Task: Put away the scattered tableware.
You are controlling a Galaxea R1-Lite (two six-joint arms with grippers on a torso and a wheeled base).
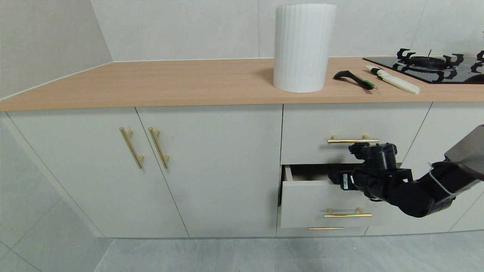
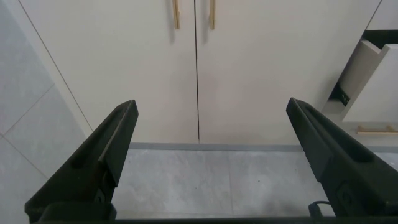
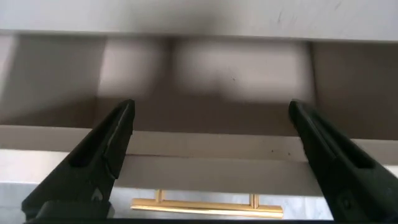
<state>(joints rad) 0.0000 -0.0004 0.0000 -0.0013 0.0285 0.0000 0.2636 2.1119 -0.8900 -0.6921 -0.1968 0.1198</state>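
A kitchen tabletop (image 1: 170,81) carries the task's things at its right end. A black utensil (image 1: 353,78) and a white knife (image 1: 393,80) lie side by side near the stove (image 1: 431,66). Below them the second drawer (image 1: 302,198) stands partly open, likely to receive them. The right gripper (image 3: 210,115) hangs at the drawer's top edge, jaws released and empty. The left gripper (image 2: 211,109), jaws also spread and empty, faces the cupboard doors (image 2: 249,74). A tall white canister (image 1: 302,47) stands just left of the utensils and may crowd a reach; the drawer gap looks narrow.
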